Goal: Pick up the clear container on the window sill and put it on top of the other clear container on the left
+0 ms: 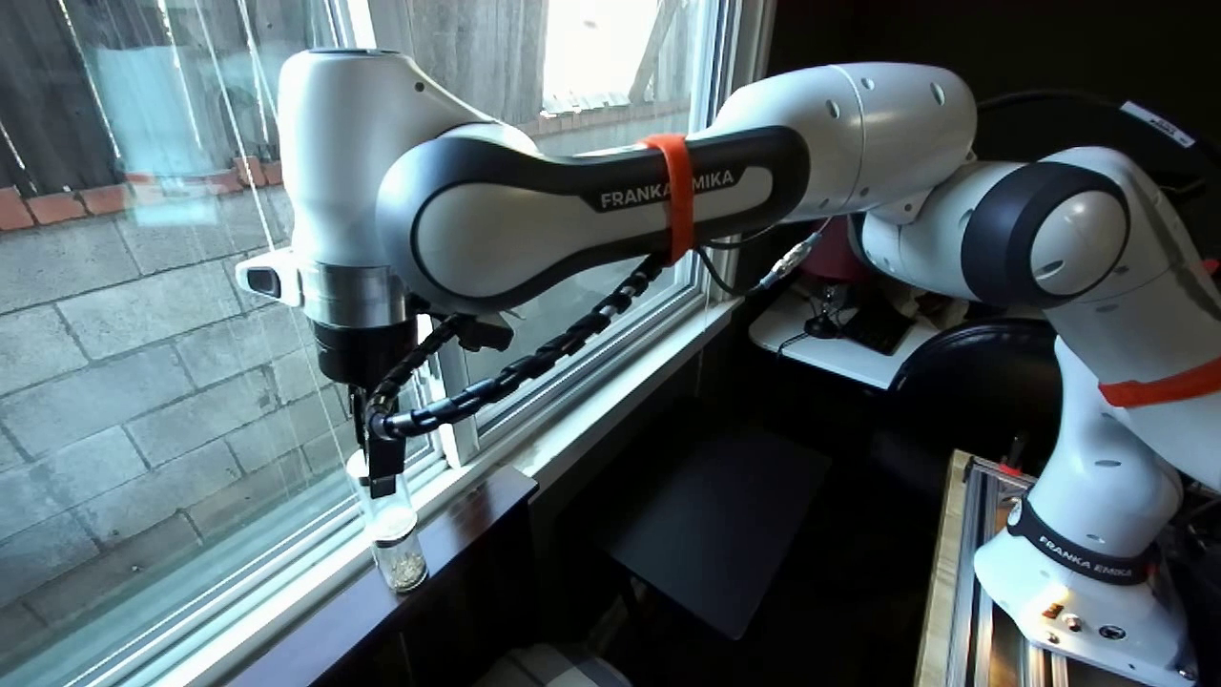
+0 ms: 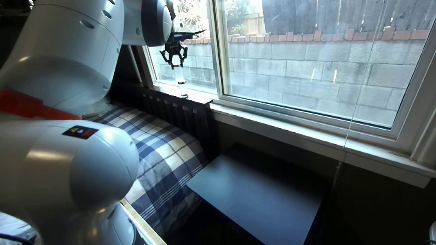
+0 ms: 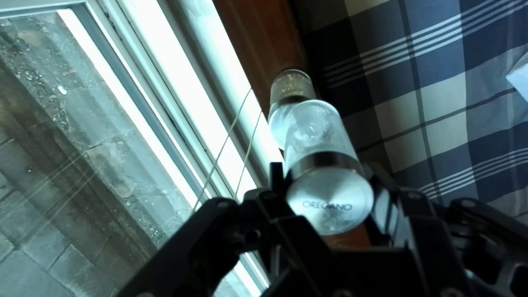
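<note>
Silver-topped clear cylindrical container (image 3: 328, 177), held in the black, jointed pincer (image 2: 177, 65).
OREGANO reads across its round top, and the pincer clasps it snugly from either side. It is over the other clear cylindrical container (image 1: 401, 553), pale-topped and yellowish inside, which stands just beside the long white window sill (image 1: 625, 386). Whether the two containers touch, I cannot tell from these views.
</note>
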`<state>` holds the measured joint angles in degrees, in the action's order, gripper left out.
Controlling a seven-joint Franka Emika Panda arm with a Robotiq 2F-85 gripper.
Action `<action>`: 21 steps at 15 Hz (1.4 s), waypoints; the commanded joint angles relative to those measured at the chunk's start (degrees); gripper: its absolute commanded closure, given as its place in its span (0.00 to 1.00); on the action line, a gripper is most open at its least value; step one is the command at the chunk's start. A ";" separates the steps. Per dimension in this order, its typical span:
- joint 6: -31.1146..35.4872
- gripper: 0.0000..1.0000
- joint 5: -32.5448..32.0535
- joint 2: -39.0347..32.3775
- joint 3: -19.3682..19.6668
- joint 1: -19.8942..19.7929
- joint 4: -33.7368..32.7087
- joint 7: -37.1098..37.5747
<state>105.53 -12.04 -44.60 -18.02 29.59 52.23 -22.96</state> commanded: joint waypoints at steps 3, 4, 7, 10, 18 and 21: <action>-2.18 0.75 0.12 -1.57 0.57 0.63 -3.60 2.25; -2.31 0.75 0.25 -1.75 0.52 0.61 -3.90 2.51; -2.42 0.75 0.37 -2.18 0.41 0.58 -4.39 2.92; -2.52 0.75 0.29 -2.54 0.45 0.65 -4.52 3.45; -2.70 0.75 0.17 -3.41 0.45 0.77 -5.61 4.26; -2.84 0.75 0.14 -3.61 0.45 0.77 -5.95 4.47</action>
<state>105.28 -12.05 -46.64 -17.77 29.59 49.40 -19.37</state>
